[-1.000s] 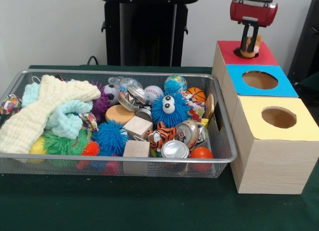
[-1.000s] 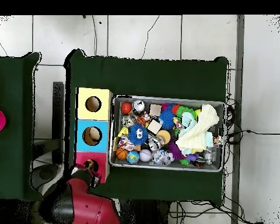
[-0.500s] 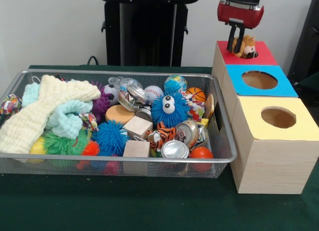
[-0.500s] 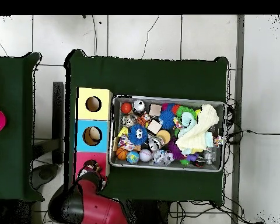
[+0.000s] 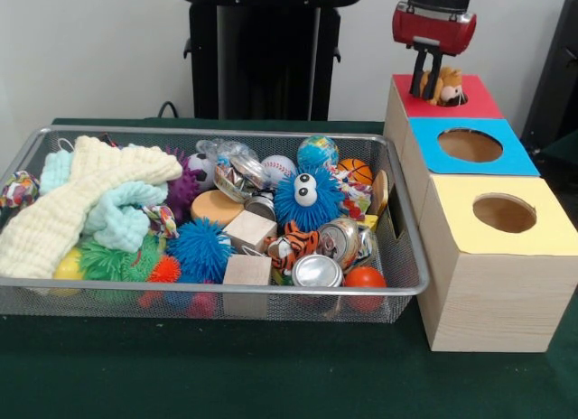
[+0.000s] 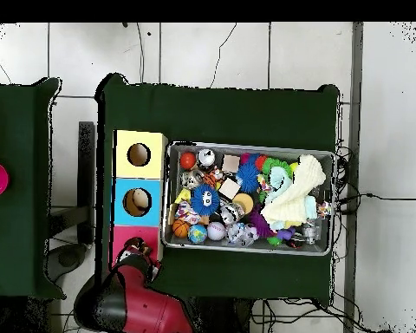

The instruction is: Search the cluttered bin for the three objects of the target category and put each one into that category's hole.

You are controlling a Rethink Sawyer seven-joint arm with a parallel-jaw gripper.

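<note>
Three wooden boxes stand in a row at 3 o'clock of a wire bin (image 5: 397, 288), each with a round hole in a coloured top: yellow (image 5: 504, 213) closest to the camera, blue (image 5: 470, 145) in the middle, red (image 5: 477, 101) farthest. They are set this way so each colour takes one kind of object.

At 1 o'clock in the front view, the red and black gripper (image 5: 431, 76) hangs just above the red box. A small tan stuffed animal (image 5: 446, 86) sits at the red hole, partly sunk in, beside the dark fingers (image 5: 420, 74). The fingers still grip the toy.

Judging by this, stuffed animals go in the red hole. Inside the bin, a striped tiger toy (image 5: 291, 243) lies near the middle, likely another target. Around it crowd a blue spiky ball with eyes (image 5: 305, 198), wooden blocks (image 5: 250, 229), crushed cans (image 5: 317, 271) and pale knitted cloths (image 5: 81, 193) at 9 o'clock.
</note>
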